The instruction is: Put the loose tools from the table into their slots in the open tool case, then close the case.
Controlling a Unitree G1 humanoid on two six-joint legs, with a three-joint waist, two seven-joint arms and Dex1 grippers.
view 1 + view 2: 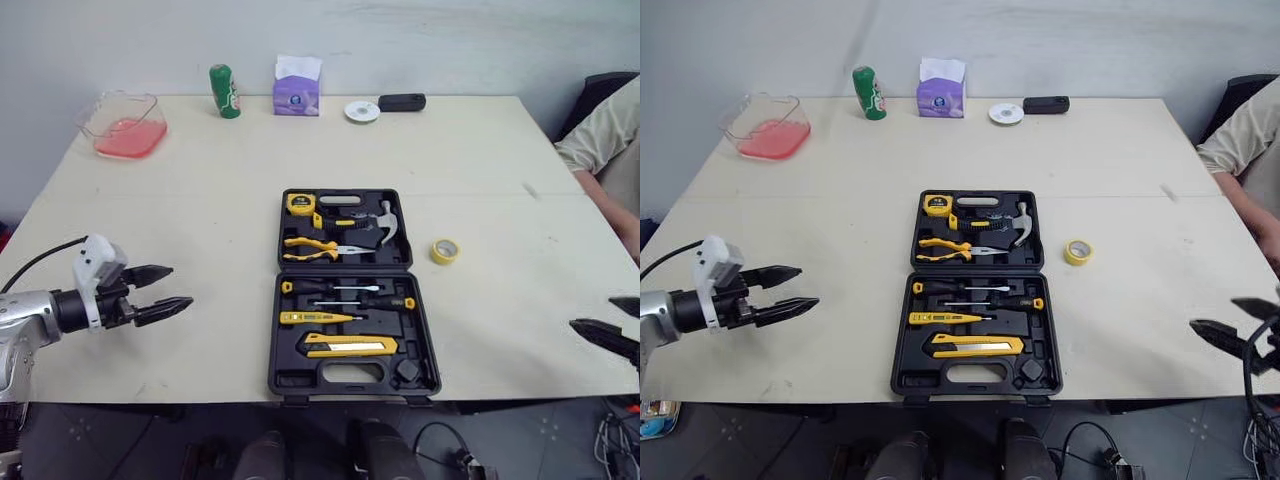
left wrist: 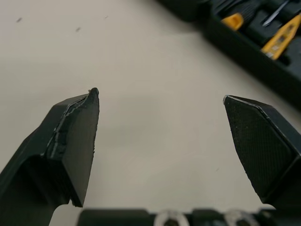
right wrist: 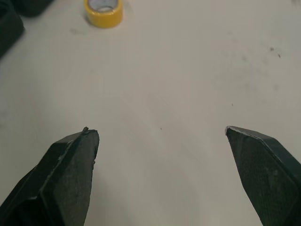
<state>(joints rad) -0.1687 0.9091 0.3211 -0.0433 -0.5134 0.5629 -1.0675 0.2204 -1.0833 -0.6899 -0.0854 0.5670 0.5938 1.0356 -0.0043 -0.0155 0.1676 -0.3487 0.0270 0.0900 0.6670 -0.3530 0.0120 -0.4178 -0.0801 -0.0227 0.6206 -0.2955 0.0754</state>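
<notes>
A black tool case [image 1: 347, 290] lies open flat in the middle of the table. Its far half holds a tape measure [image 1: 300, 204], pliers [image 1: 312, 247] and a hammer [image 1: 386, 224]. Its near half holds screwdrivers [image 1: 345, 297] and a yellow utility knife [image 1: 350, 346]. A yellow roll of tape [image 1: 445, 251] lies loose on the table just right of the case, also seen as the tape roll [image 3: 104, 9]. My left gripper [image 1: 168, 291] hovers open over the table left of the case, empty. At the table's right edge my right gripper [image 1: 608, 320] stands open and empty.
Along the far edge stand a clear tub with pink contents [image 1: 124, 124], a green can [image 1: 225, 91], a purple tissue box [image 1: 298, 87], a white disc [image 1: 362, 111] and a black case [image 1: 402, 102]. A person's arm in a beige sleeve [image 1: 605, 135] rests at the right.
</notes>
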